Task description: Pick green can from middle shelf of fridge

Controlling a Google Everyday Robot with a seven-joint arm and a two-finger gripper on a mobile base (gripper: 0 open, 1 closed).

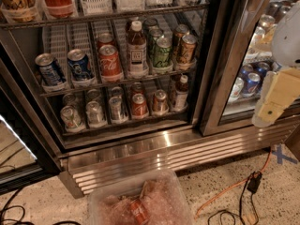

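A green can (pixel 162 53) with a silver top stands at the front of a lane on the middle shelf (pixel 56 43), right of centre, and a second green can (pixel 152 31) stands behind it. The shelf's grey rail and white slotted trays span the fridge (pixel 159 149), whose left bay shows open. My gripper (pixel 275 100) is a pale beige piece at the far right, in front of the closed right glass door, well right of and lower than the green can. It holds nothing that I can see.
Next to the green can stand a brown bottle (pixel 136 48) on its left and brown-gold cans (pixel 187 48) on its right. A red cola can (pixel 109 62) and blue cans (pixel 79 65) stand further left. A black door post (pixel 224 60) separates gripper and shelf. A plastic bin (pixel 140 201) and cables (pixel 243 191) lie on the floor.
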